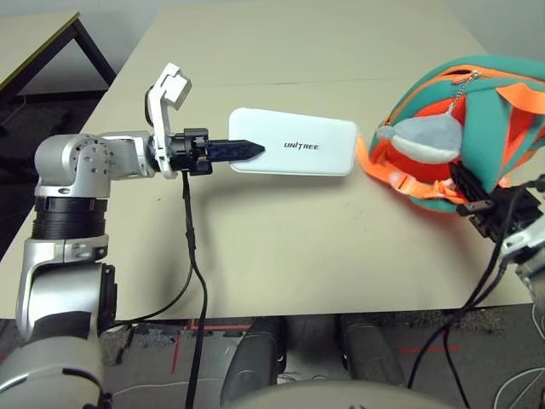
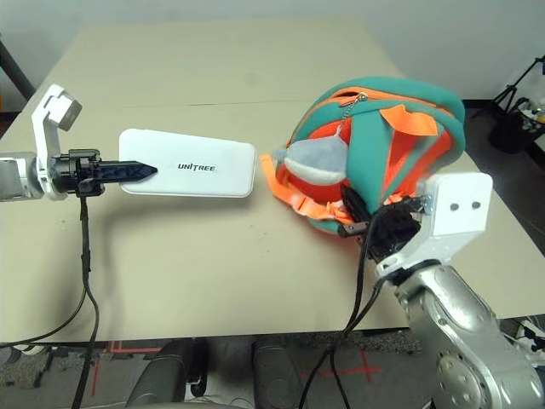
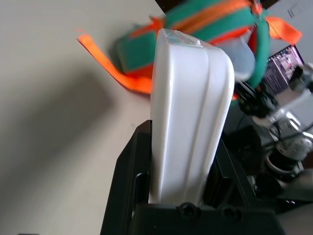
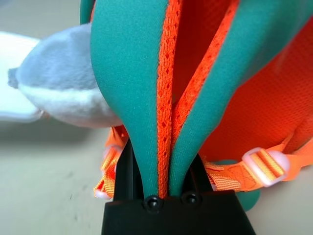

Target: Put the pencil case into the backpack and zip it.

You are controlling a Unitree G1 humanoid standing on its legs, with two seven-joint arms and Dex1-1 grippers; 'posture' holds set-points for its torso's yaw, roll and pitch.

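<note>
Flat white hard pencil case (image 1: 294, 142) held level above the surface (image 1: 281, 247), left gripper (image 1: 247, 151) jaws clamped on its left end. Right gripper (image 4: 164, 188) jaws pinching the teal-orange backpack's (image 2: 375, 153) strap, far right.

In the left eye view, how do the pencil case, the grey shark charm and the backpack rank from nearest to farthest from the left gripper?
1. Pencil case: held in the left gripper, at its end.
2. Shark charm: past the case's far end, on the backpack's front.
3. Backpack: farthest, at the table's right side.
</note>
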